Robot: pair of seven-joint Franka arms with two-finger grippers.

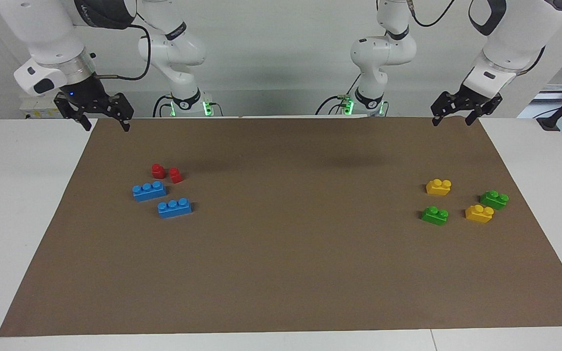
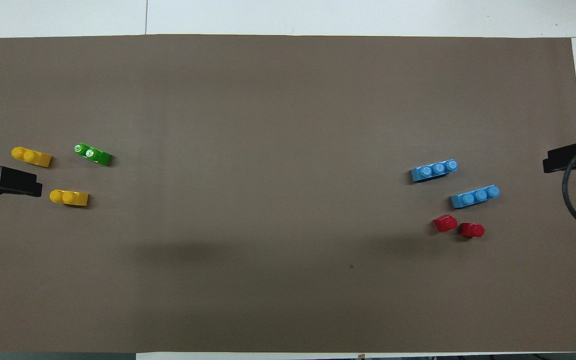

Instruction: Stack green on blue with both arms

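I have both arms raised over the brown mat [image 1: 281, 273], each at its own short end. The left tool [image 1: 451, 115] has its fingers spread wide and holds nothing; the right tool [image 1: 105, 117] is just as wide open and just as empty.

The bricks lie in two groups, well apart. Toward the left arm's end I see two green bricks [image 1: 434, 215] [image 1: 494, 199] mixed with two yellow bricks [image 1: 438, 186] [image 1: 479, 213] — none touching. From overhead only one green brick shows clearly; the left tool covers the other.

Toward the right arm's end lie the two blue bricks [image 1: 149, 190] [image 1: 174, 207], side by side with a small gap, studs up. Two small red bricks [image 1: 158, 170] [image 1: 175, 175] sit just beside them, nearer to the robots. Nothing is stacked yet — every brick rests on the mat on the table [image 1: 22, 195].
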